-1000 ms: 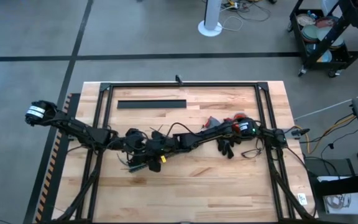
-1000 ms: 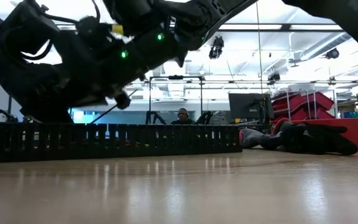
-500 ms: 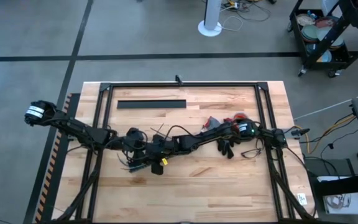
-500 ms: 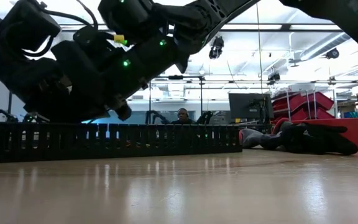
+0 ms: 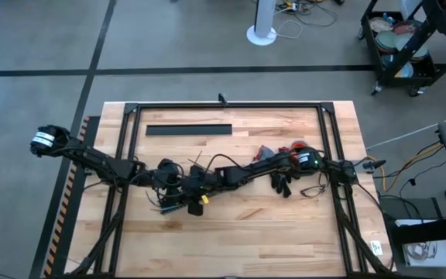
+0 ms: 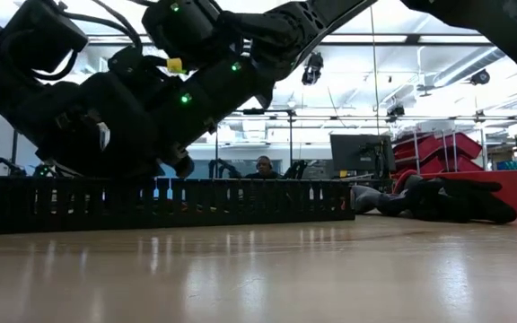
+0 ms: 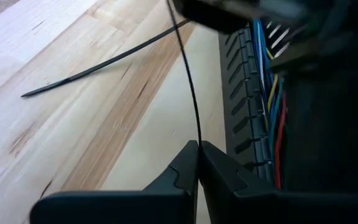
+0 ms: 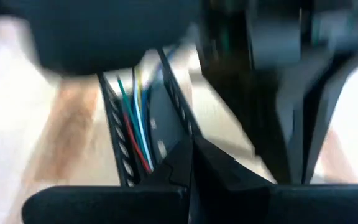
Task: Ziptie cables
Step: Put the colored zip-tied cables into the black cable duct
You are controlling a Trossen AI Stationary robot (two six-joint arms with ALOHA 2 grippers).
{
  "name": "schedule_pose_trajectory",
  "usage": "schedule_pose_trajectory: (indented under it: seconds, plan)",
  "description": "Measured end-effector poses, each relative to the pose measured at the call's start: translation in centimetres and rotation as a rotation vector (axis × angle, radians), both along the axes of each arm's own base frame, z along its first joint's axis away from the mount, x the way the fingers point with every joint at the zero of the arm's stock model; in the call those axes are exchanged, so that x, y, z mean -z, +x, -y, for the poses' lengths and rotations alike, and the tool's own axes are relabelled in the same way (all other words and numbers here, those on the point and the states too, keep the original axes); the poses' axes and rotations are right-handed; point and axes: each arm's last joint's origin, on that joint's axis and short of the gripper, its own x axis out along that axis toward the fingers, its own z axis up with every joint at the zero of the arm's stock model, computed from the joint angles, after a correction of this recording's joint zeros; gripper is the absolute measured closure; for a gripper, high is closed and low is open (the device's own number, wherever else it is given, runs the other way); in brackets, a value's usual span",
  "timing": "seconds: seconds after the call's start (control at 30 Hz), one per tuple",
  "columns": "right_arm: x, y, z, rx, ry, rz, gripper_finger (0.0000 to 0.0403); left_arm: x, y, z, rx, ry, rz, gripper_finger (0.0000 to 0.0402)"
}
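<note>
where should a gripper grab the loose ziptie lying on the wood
Grip the loose ziptie near mid-length, coming straight down with the jaws across it. It lies flat on the table as a thin, slightly curved strip, clear of the duct, so its tapered end would likely slip. This is a judgement.

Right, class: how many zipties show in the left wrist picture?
2: one ziptie lies on the table; another ziptie is pinched in the left tool. More may be hidden.

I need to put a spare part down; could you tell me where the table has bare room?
The near wooden strip of the table is bare. Mid-table is crowded, where the left gripper meets the right gripper.
</note>
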Motion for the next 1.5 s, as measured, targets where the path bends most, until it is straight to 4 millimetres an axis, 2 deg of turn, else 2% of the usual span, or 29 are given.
schedule_pose_trajectory:
  seconds: [0.13,0.2,0.5,1.3,1.5]
  plan:
    - [-1.8,0.6,-0.2,-0.023,-0.022,0.053,0.0403,-0.1,0.0,0.0,-0.001,-0.002,0.008,0.0402]
    - [-2.0,0.7,-0.2,-0.027,-0.026,0.059,0.0403,-0.1,0.1,0.0,-0.012,-0.006,0.011,0.0402]
    - [0.7,0.5,-0.3,-0.021,-0.018,-0.035,0.0403,0.3,-0.1,-0.1,-0.057,-0.005,0.022,0.0402]
    - [0.9,0.2,-0.3,-0.022,-0.022,-0.073,0.0403,0.7,-0.4,0.3,0.112,-0.028,-0.035,0.0402]
    - [-1.4,0.7,-0.3,-0.014,-0.055,-0.129,0.0403,0.5,-0.3,0.2,0.106,0.03,-0.024,0.0402]
